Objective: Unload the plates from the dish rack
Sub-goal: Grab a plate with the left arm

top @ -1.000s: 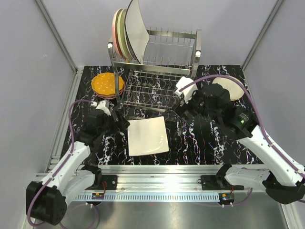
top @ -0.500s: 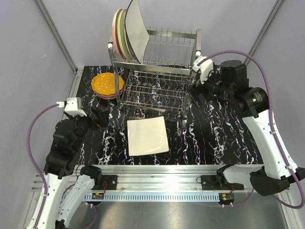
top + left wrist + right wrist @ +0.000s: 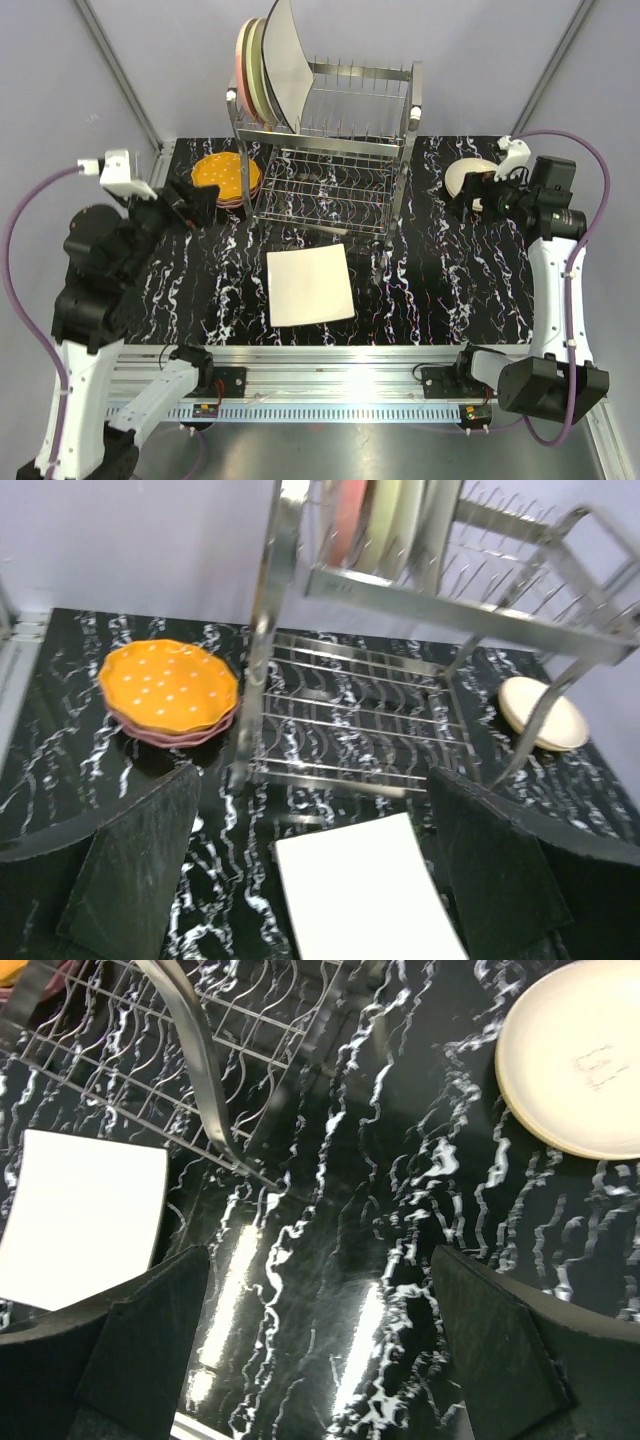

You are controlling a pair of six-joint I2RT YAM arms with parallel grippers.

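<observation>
The chrome dish rack [image 3: 330, 185] stands at the back of the black marbled table. On its upper tier, at the left end, four plates [image 3: 270, 72] stand upright: a pink one, two cream ones and a large pale one. An orange plate [image 3: 223, 176] lies on a pink one left of the rack. In front of the rack a cream square plate [image 3: 310, 285] lies flat. A cream round plate [image 3: 468, 177] lies to the right. My left gripper [image 3: 200, 197] hangs open near the orange plate, holding nothing. My right gripper [image 3: 478, 195] is open and empty over the round plate's near edge.
Grey walls with slanted metal struts close in the table on three sides. An aluminium rail [image 3: 330, 375] runs along the near edge with both arm bases. From the left wrist I see the rack's post [image 3: 262, 650] close ahead.
Both arms have swung outward from the middle, the left one up toward the left wall, the right one toward the back right. The square plate stays flat. Both grippers stayed open.
</observation>
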